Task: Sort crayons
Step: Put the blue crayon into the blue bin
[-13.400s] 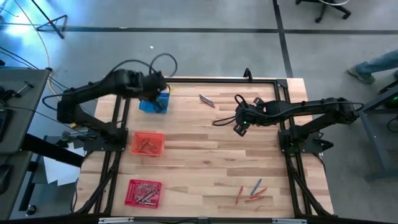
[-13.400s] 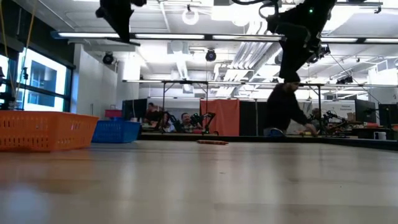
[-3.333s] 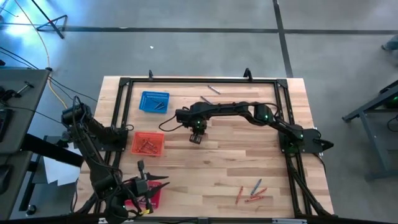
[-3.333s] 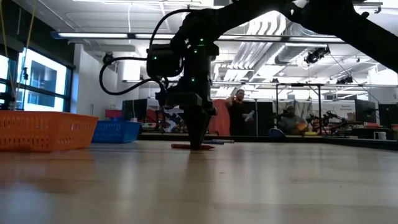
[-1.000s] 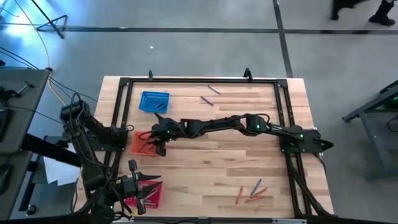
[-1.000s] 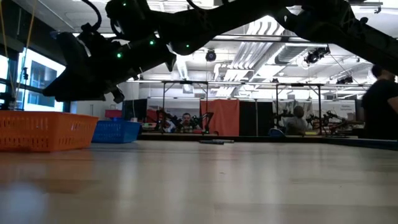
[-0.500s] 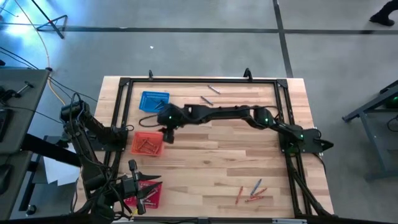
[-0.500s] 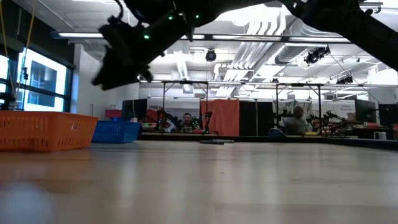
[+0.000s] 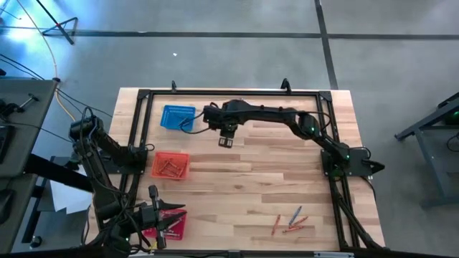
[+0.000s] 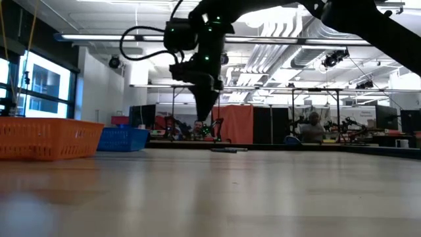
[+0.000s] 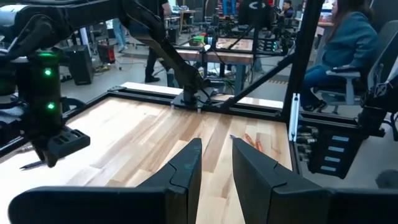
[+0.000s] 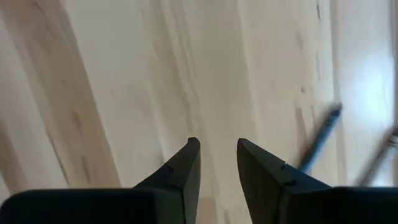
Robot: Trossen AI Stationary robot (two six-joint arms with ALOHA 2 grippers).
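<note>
Both arms are showing as dark, near-black jointed links on black base mounts bolted to the table's black frame rails. A black cable is looping in an arc off the right arm's wrist housing. Small green indicator lights are glowing on that housing. The right gripper (image 12: pixel 217 163) is presenting two matte black, wedge-shaped fingers (image 12: pixel 186 165) with bevelled inner faces. The left gripper (image 11: pixel 216 162) is carrying two fingers of the same form.

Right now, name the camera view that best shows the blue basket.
The high view: the blue basket shows whole from above at the table's far left, crayons inside. The low view catches only its side wall behind the orange basket. Neither wrist view shows it.
</note>
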